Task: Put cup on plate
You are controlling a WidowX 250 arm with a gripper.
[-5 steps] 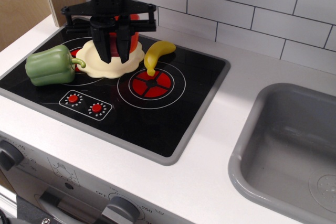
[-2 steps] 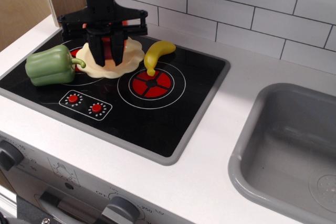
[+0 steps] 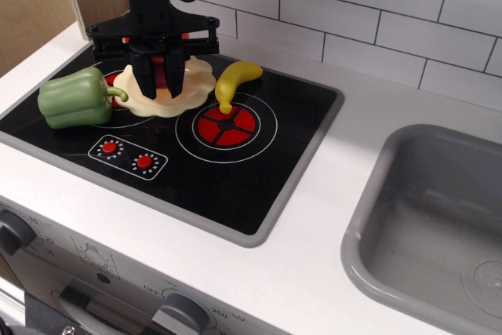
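The red-orange cup (image 3: 162,70) shows as a red patch between my gripper's two black fingers and red-orange bits above its crossbar, over the back part of the plate; I cannot tell whether it rests on the plate or hangs just above it. The pale cream plate (image 3: 196,84) with a wavy rim lies on the back left burner of the toy stove. My gripper (image 3: 161,82) points straight down over the plate, with a finger (image 3: 146,78) on each side of the cup, closed on it. Most of the cup is hidden by the gripper.
A green pepper (image 3: 74,98) lies left of the plate. A yellow banana (image 3: 235,80) lies right of it, by the red front burner (image 3: 226,125). A grey sink (image 3: 439,217) is at the right. A tiled wall stands behind, and a wooden panel at the far left.
My gripper has moved left and slightly back over the plate, and the cup has moved with it from behind the right finger to between the fingers. Almost nothing moved in the last half second.
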